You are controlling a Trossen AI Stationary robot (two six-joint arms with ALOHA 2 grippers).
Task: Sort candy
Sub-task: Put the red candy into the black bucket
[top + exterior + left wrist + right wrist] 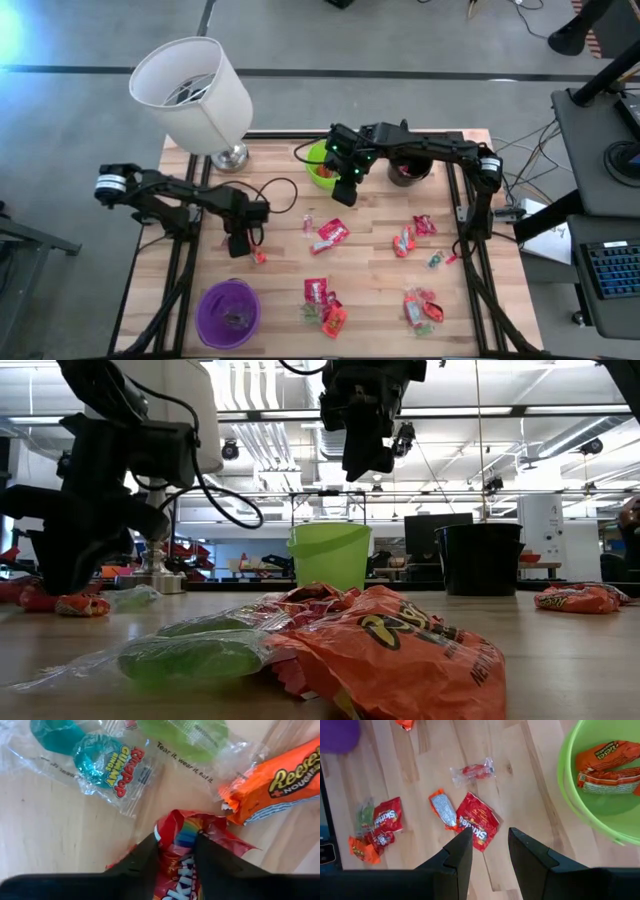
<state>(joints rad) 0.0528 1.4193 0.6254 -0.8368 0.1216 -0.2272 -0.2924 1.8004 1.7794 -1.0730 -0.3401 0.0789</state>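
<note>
While the left tool (176, 851) sits low on the desk (280, 260) with its fingers closing around a red Skittles packet (186, 862), the grip looks nearly made but I cannot tell that it is firm. Just beyond its tips lie a clear gummy-ring packet (102, 767), a green sweet (185, 735) and an orange Reese's packet (275, 780). The right tool (487, 845) hangs above the desk beside the green cup (322, 166), fingers apart with nothing between them; below it lie another Skittles packet (477, 820) and a clear-wrapped red sweet (472, 771). That cup already holds Reese's packets (607, 767), and the purple cup (228, 312) holds something small. By my reading the sorting is in an early stage: most candy (420, 305) is scattered farther across the desk.
</note>
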